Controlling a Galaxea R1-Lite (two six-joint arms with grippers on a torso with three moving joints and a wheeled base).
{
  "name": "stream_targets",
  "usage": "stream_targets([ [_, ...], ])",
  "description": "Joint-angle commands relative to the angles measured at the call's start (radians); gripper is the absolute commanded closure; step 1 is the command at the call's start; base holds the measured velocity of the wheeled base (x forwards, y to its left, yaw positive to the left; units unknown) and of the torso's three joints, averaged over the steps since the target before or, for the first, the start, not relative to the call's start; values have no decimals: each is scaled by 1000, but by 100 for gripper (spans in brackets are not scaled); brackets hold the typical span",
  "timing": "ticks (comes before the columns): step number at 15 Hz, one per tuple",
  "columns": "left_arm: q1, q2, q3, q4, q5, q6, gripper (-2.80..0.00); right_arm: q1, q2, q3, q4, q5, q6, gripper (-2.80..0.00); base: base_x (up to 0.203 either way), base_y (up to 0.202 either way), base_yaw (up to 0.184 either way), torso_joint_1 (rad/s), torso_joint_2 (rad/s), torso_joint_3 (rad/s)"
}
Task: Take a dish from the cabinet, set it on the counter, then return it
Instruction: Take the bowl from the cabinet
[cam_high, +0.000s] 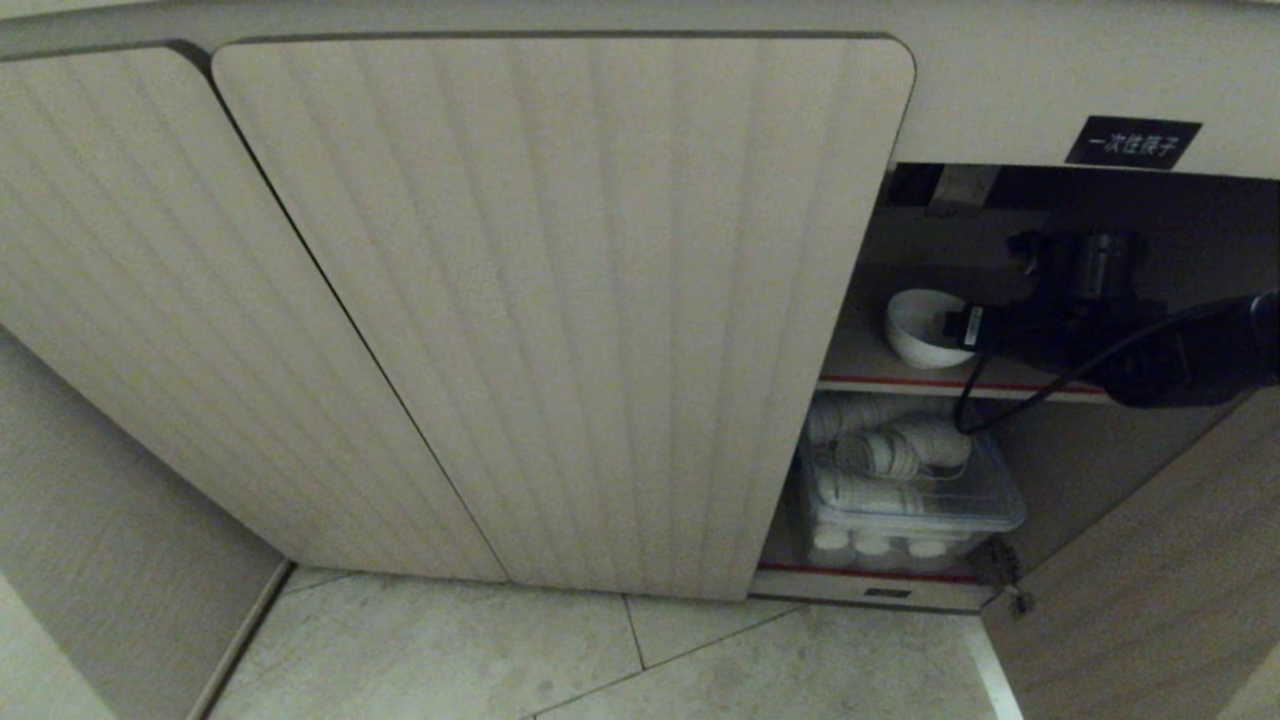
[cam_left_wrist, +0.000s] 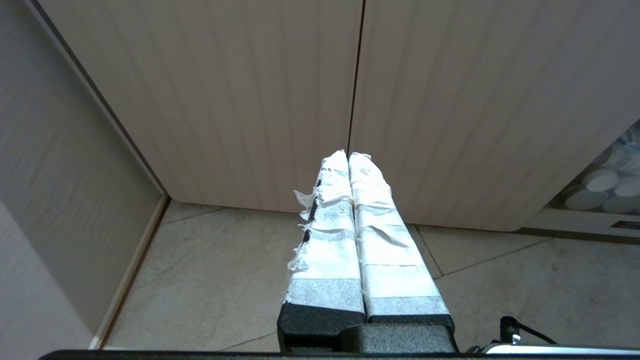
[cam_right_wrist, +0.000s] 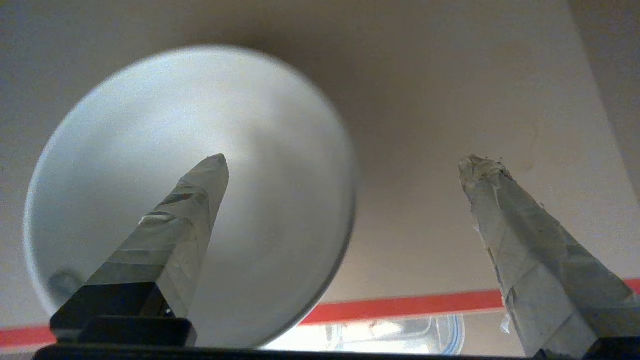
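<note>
The white bowl (cam_high: 922, 326) sits on the cabinet's upper red-edged shelf (cam_high: 900, 382). The right gripper (cam_right_wrist: 342, 165) is spread wide, 1 finger (cam_right_wrist: 185, 220) over the bowl, holding nothing. Closing off-centre could tip the bowl. The left gripper (cam_left_wrist: 348, 159) is closed and empty.

Dim light; pale tiled floor (cam_high: 500, 660), maybe stone; beige side wall (cam_high: 90, 560) at L.
</note>
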Motion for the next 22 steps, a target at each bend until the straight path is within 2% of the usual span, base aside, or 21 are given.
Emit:
stream_targets([
  [1, 0, 0, 0, 0, 0, -1, 0, -5, 16, -20, -1, 1, 2, -280, 0, 0, 0, 0, 0, 0],
  [8, 0, 0, 2, 0, 0, -1, 0, -1, 42, -55, 21, 6, 9, -280, 0, 0, 0, 0, 0, 0],
  [11, 0, 0, 0, 0, 0, -1, 0, 6, 37, -57, 41, 45, 9, -280, 0, 0, 0, 0, 0, 0],
  [19, 0, 0, 1, 0, 0, -1, 0, 10, 34, -67, 46, 86, 7, -280, 0, 0, 0, 0, 0, 0],
  [22, 0, 0, 1, 0, 0, -1, 0, 9, 37, -112, 104, 87, 2, -280, 0, 0, 0, 0, 0, 0],
])
